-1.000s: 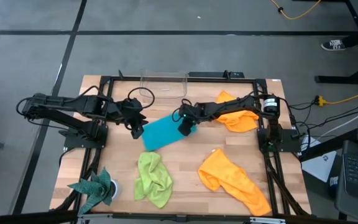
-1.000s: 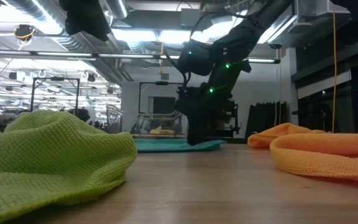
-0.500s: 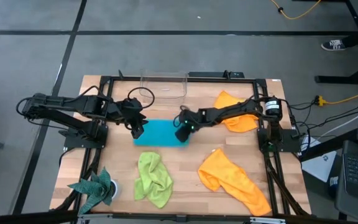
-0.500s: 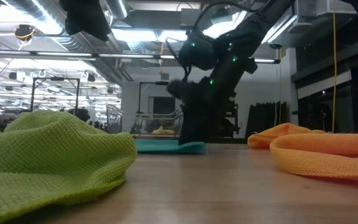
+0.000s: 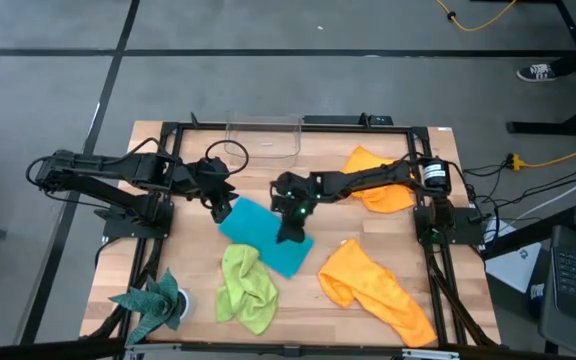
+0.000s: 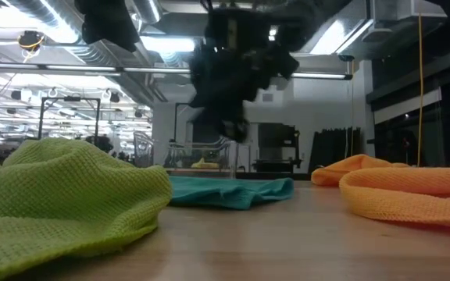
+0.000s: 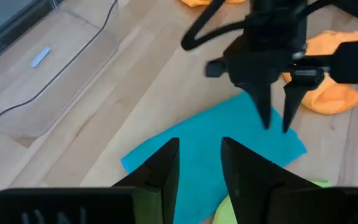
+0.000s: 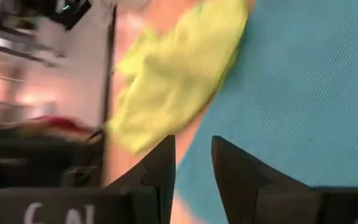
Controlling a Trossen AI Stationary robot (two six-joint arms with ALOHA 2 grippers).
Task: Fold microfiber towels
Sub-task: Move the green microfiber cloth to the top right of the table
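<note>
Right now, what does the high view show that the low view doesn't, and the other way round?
Only the high view: the dark teal spiky cloth. Only the low view: the room's ceiling lights behind the table. Both: the turquoise towel, the lime-green towel, orange towels, and the right tool over the turquoise one.

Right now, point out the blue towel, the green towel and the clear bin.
blue towel [image 5: 258, 226]: high view, flat middle.
green towel [image 5: 245, 287]: high view, bunched middle.
clear bin [image 5: 263, 138]: high view, floor.
</note>
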